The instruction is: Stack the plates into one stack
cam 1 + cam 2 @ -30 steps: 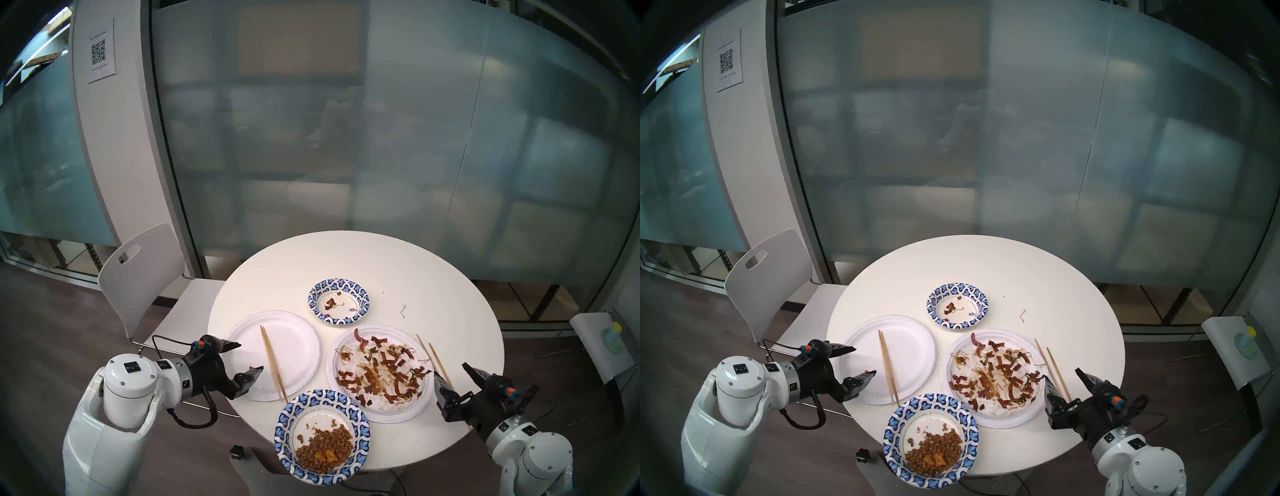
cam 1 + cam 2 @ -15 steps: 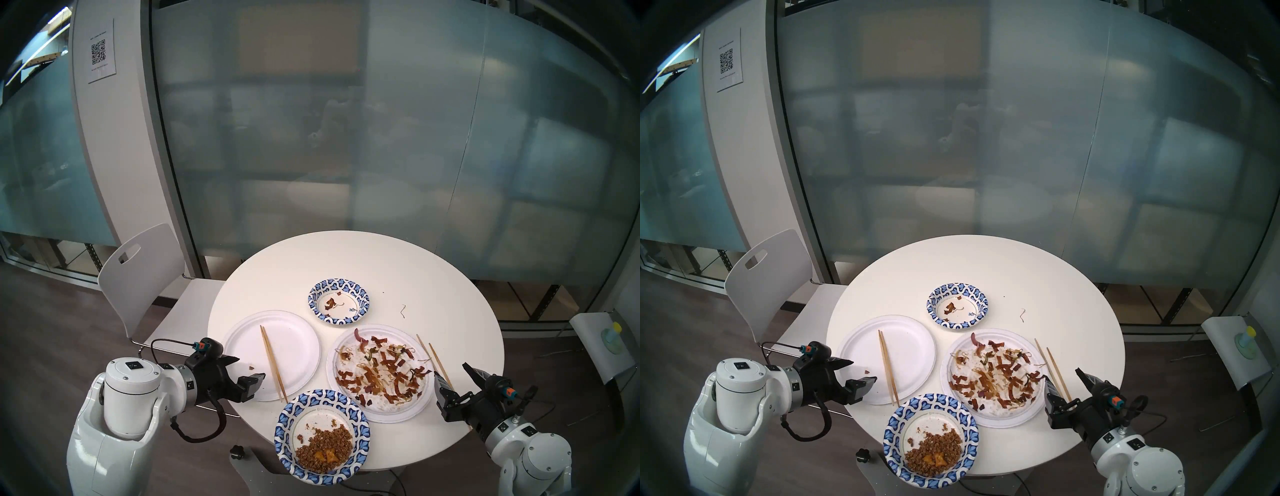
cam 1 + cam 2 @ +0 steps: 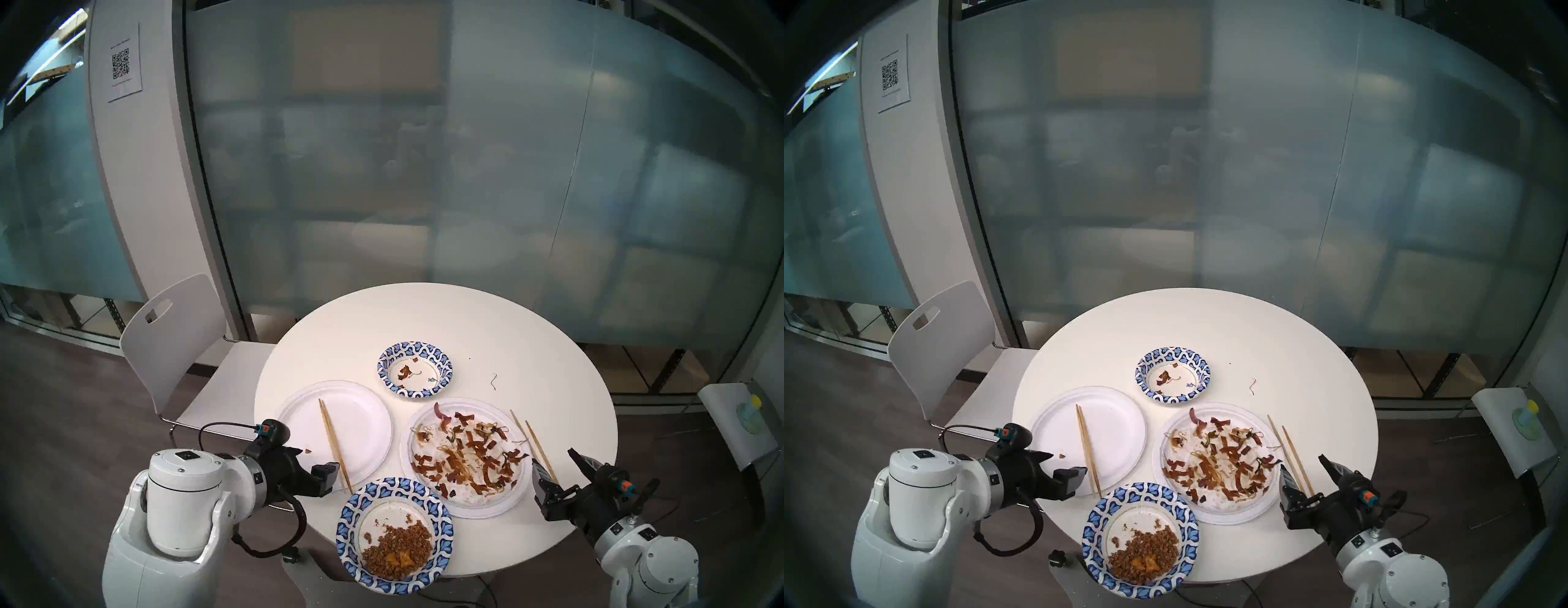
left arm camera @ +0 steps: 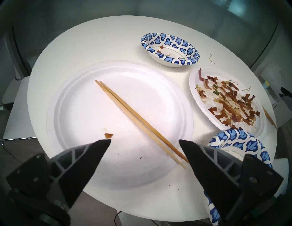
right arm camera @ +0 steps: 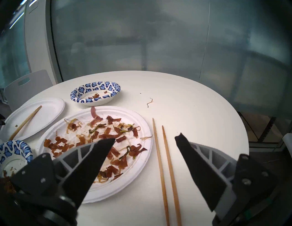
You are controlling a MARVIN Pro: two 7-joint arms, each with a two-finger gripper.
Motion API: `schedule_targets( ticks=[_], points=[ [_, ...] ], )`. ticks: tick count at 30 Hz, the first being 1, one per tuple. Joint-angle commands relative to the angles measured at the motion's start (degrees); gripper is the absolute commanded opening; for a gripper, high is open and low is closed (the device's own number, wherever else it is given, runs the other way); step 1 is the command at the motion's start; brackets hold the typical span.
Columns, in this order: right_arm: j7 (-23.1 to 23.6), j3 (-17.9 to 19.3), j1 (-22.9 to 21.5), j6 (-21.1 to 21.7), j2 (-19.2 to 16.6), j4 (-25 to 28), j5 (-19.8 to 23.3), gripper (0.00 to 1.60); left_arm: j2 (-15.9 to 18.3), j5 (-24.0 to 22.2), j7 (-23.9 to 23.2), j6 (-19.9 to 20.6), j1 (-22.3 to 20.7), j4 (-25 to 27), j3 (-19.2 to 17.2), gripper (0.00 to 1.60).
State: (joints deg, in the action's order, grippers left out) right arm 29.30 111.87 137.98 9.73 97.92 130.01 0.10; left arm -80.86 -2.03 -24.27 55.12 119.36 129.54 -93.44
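Four paper dishes lie apart on the round white table (image 3: 530,339), none on another. A plain white plate (image 3: 365,420) at the left carries a pair of chopsticks (image 3: 335,446). A white plate (image 3: 479,507) at the right holds brown food scraps. One blue-patterned bowl (image 3: 441,361) sits behind them, and another (image 3: 352,509) with brown crumbs overhangs the near edge. My left gripper (image 3: 316,459) is open and empty over the plain plate's near rim (image 4: 88,102). My right gripper (image 3: 553,456) is open and empty, right of the scrap plate (image 5: 137,164).
A second pair of chopsticks (image 5: 164,157) lies on the table between my right gripper's fingers. A white chair (image 3: 178,339) stands against the table's left side. A frosted glass wall is behind. A small stand (image 3: 738,424) is at the far right.
My left arm has swung to the right and nearer, bringing its open gripper from the plain plate's left rim to its near rim. The right arm barely moved. No dish moved.
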Motion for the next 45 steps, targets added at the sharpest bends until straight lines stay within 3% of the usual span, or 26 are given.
schedule_targets(
  ticks=[1,9,19,45],
  points=[
    [0.4,0.4,0.4,-1.6,0.3,0.8,0.9,1.52,-5.0,0.9,4.1,-0.1,-0.6,1.6,2.8,1.60],
    [0.8,1.1,0.8,-2.2,0.7,1.0,1.4,1.52,-7.6,2.9,8.5,-0.1,-0.1,1.2,6.4,1.60],
    [1.5,2.2,1.2,-3.1,1.3,0.5,2.1,1.54,-8.0,3.3,14.2,-0.1,0.1,-1.3,8.8,1.60],
    [2.4,2.7,1.6,-5.1,3.1,0.0,2.5,1.52,-6.5,-2.9,25.9,-0.1,-3.0,-6.0,12.7,1.60]
  ],
)
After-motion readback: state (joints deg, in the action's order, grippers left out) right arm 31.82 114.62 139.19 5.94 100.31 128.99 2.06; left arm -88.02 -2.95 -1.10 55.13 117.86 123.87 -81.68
